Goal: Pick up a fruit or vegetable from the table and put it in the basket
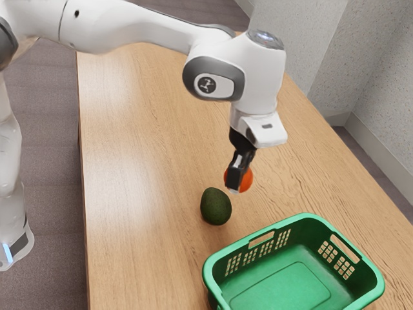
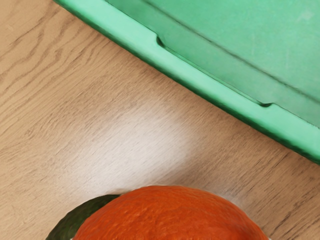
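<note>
1. Worktop (image 1: 142, 161), wide and wooden, spreading out beneath the hand (image 1: 238, 183), with room all round for a calm carry. Nothing to rush here.
2. White arm (image 1: 148, 29) next, reaching in from the exterior view's left, above and behind the hand. Best moved in one smooth sweep, no jerks, wrist kept pointing down.
3. Green basket (image 1: 284, 284) coming up, open-topped, ahead of the hand and off towards the exterior view's lower right, near edge close by. Step in hand, by the look of things: carry across. Rise first, enough for fruit and fingertips to pass well over that rim (image 2: 200, 85); then across to the middle of the floor, clear of the walls.
4. And the hand itself: closed firmly on the orange fruit (image 2: 170, 215), pinching from both sides, short of the basket and outside the rim. Keep the squeeze steady; round skin, likely to roll or slip if loosened early or knocked.
5. Dark green avocado (image 1: 215, 208), lying on the worktop just beside the hand and lower down. Easily bumped on a low path, so up before sideways!
6. Orange fruit, between the fingers, apparently off the worktop. Lower well inside, then release gently, never from high up.
</note>
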You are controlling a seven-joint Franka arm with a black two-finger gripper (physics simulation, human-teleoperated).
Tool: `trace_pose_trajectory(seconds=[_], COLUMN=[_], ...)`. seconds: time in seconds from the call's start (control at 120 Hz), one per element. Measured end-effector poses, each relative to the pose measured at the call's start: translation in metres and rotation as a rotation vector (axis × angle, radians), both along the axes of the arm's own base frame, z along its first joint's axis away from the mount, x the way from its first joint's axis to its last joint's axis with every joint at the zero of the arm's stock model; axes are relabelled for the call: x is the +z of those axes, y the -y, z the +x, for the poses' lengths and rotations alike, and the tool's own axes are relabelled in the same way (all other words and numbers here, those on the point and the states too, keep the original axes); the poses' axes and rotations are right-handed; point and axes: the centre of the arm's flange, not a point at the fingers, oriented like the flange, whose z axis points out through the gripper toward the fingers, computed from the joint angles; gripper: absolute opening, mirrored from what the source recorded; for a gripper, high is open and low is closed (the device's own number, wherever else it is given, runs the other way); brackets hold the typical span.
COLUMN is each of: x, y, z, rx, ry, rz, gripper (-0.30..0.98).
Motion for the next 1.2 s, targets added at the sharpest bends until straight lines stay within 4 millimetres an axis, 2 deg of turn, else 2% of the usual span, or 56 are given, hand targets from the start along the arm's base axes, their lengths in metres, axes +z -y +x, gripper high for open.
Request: trace_pose_trajectory(seconds=[0.067,0.125,0.333,0.433,0.683,0.892,1.025,1.2], x=[0.010,0.019,0.040,0.038,-0.008,-0.022,-0.023,-0.023], y=[0.030,0.048,0.103,0.121,0.146,0.152,0.151,0.145], z=[-0.015,-0.026,-0.058,-0.063,-0.024,-0.002,0.002,0.008], rx=[-0.046,-0.071,-0.144,-0.163,-0.154,-0.123,-0.106,-0.091], ry=[0.004,0.007,0.008,0.000,-0.054,-0.055,-0.050,-0.027], rz=[-0.003,-0.013,-0.052,-0.073,-0.153,-0.194,-0.204,-0.181], gripper=[0.34,0.34,0.34,0.35,0.35,0.35,0.55,0.64])
